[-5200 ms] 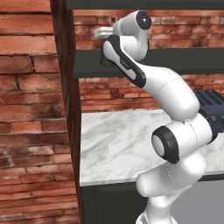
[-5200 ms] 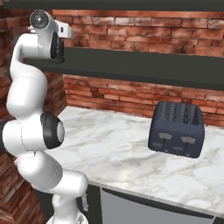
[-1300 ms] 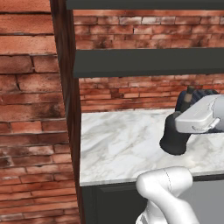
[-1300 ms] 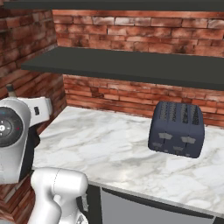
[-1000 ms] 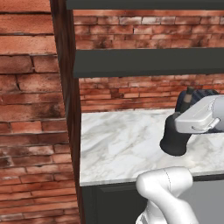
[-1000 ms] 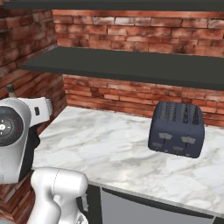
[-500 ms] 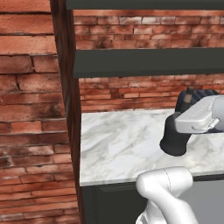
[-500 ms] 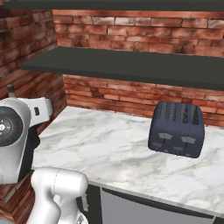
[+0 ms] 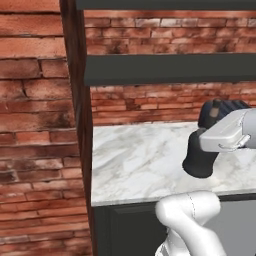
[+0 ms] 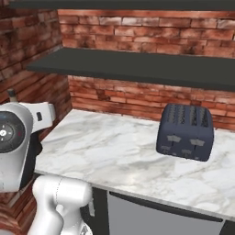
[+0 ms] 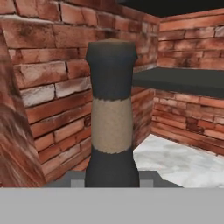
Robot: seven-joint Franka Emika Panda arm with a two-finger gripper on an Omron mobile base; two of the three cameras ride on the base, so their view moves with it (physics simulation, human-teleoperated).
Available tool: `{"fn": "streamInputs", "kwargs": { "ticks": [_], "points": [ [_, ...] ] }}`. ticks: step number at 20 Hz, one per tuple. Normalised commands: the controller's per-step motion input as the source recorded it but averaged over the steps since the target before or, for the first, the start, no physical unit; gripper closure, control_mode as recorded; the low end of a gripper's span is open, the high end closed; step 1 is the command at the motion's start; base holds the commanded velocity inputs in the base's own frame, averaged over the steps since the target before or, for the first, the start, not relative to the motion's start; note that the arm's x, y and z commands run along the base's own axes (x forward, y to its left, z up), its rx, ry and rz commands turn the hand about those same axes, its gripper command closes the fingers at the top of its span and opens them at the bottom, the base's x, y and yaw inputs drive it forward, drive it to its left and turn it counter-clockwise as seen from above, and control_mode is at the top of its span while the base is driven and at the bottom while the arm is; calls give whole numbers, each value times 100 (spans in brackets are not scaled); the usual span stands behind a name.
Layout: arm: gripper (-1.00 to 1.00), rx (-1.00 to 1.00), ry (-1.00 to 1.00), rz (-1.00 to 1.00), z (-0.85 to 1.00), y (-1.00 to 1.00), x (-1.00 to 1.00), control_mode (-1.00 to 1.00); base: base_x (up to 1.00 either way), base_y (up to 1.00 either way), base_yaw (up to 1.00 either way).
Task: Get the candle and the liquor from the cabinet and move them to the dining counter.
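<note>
— Beneath the cabinet shelves, in front of the marble bench, what's held?
— The liquor, pinched by the gripper low on its neck. Swinging away, it could slip or clip the toaster.

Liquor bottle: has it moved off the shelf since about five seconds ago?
Yes. The liquor bottle was up at the shelf board with the hand; now it hangs well below that board, held in the gripper in front of the marble worktop.

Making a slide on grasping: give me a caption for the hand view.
Close-up of the black liquor bottle neck and stopper held in the gripper, brick wall behind, dark shelf and marble worktop beyond.
</note>
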Motion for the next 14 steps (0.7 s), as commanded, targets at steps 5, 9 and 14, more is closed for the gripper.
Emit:
{"fn": "streamInputs", "kwargs": {
  "ticks": [5,9,14],
  "points": [
    [100,0,0,0,0,0,0,100,-67,0,0],
    [100,0,0,0,0,0,0,100,-73,0,0],
    [100,0,0,0,0,0,0,100,-71,0,21]
  ]
}}
